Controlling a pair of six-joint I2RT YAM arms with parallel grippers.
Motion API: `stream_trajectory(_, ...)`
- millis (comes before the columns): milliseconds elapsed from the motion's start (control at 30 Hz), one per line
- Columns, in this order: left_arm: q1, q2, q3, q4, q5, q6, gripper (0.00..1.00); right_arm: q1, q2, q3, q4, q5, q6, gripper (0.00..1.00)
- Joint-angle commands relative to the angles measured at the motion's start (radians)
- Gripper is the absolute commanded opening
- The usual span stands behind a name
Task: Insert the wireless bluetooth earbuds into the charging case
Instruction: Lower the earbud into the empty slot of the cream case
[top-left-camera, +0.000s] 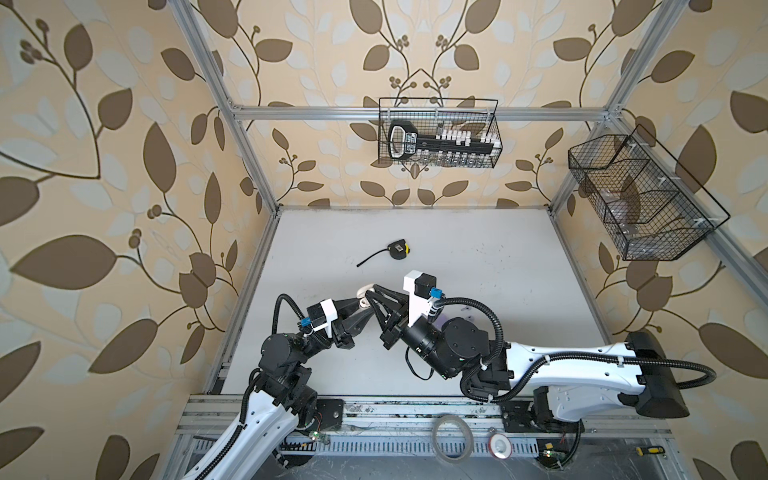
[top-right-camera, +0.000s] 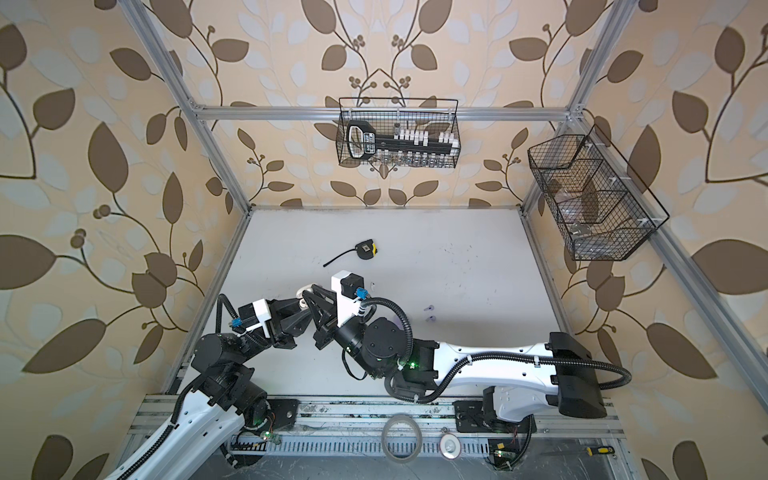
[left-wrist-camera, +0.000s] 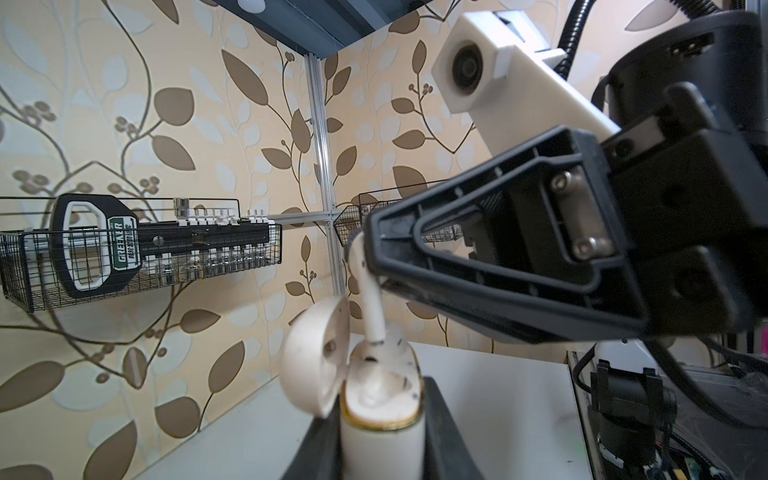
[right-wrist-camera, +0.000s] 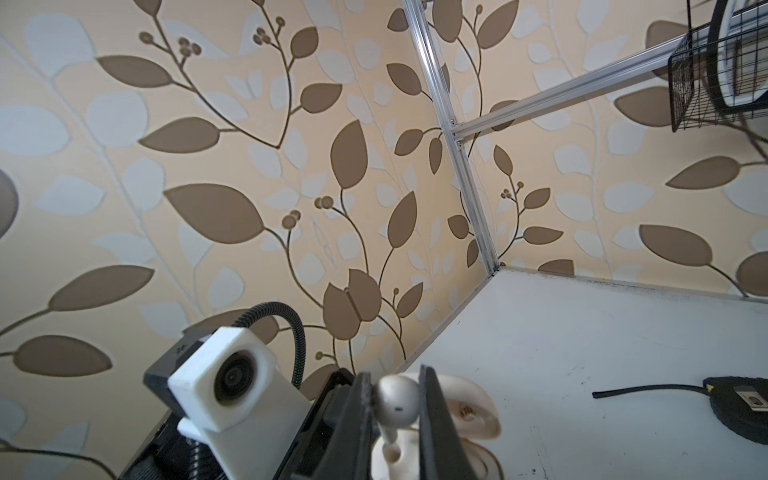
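My left gripper (left-wrist-camera: 384, 444) is shut on the cream charging case (left-wrist-camera: 382, 428) and holds it upright with its round lid (left-wrist-camera: 311, 357) swung open. My right gripper (right-wrist-camera: 395, 399) is shut on the bulb of a cream earbud (right-wrist-camera: 395, 411). The earbud's stem (left-wrist-camera: 372, 307) points down, its tip at the mouth of a slot in the case. In both top views the two grippers meet at the case (top-left-camera: 365, 291) (top-right-camera: 305, 291), left of the table's middle. Two lavender earbuds (top-right-camera: 429, 313) and a white one (top-right-camera: 372, 286) lie on the table to the right.
A black and yellow tape measure (top-left-camera: 398, 250) with its strap stretched out lies behind the grippers. A wire basket (top-left-camera: 440, 135) holding a socket set hangs on the back wall, another wire basket (top-left-camera: 636, 195) on the right wall. A tape roll (top-left-camera: 452, 436) lies on the front rail.
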Motion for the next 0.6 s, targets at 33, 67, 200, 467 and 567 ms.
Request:
stream_trajectory(33, -0.002, -0.01, 0.022, 0.041, 0.008, -0.01, 0.0, 0.0, 0.024, 0.041, 0.005, 0.006, -0.015, 0.01)
stream_trajectory(67, -0.003, -0.012, 0.023, 0.039, 0.007, -0.01, 0.0, -0.001, 0.03, 0.042, 0.002, 0.004, -0.015, 0.01)
stream_trajectory(200, -0.002, -0.014, 0.024, 0.029, -0.002, -0.008, 0.0, -0.002, 0.043, 0.047, -0.002, 0.008, -0.012, 0.01)
stream_trajectory(467, -0.002, -0.034, 0.019, 0.018, -0.013, -0.009, 0.0, -0.02, 0.037, 0.022, -0.022, 0.017, 0.007, 0.0)
stream_trajectory(567, -0.002, -0.04, 0.018, 0.016, -0.013, -0.01, 0.0, -0.023, 0.033, 0.014, -0.024, 0.015, 0.011, 0.0)
